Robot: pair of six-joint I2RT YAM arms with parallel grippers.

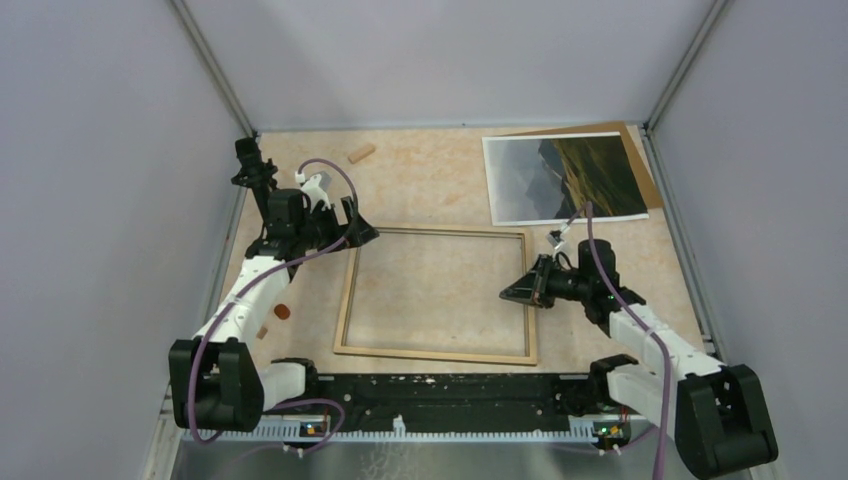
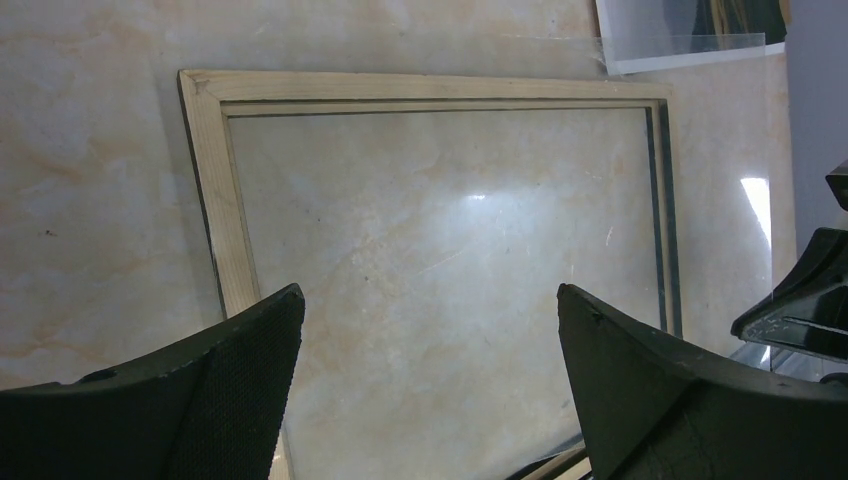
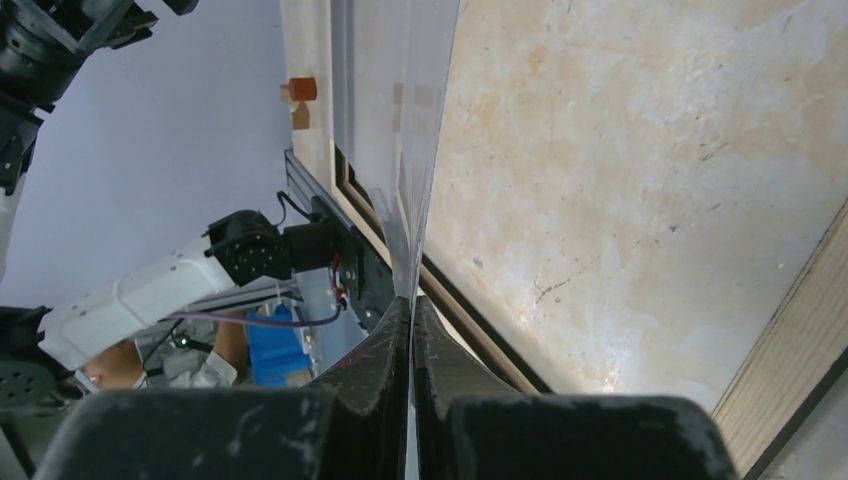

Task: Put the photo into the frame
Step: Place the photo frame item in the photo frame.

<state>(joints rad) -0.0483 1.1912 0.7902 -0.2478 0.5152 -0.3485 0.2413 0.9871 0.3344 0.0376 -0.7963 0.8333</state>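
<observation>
Top external: right tool (image 1: 508,293), arm (image 1: 650,335) stretched inward, pinches clear pane (image 3: 395,120).

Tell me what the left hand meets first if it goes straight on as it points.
Probably the clear sheet over the frame, pinched by the right hand; depth is unclear.

Left arm's stretched forward up its side, left claw (image 1: 357,229) spread wide open and angled inward. Right arm bends in low from the right, right claw (image 1: 513,292) pinched tight on a thin clear sheet (image 3: 405,150).
</observation>
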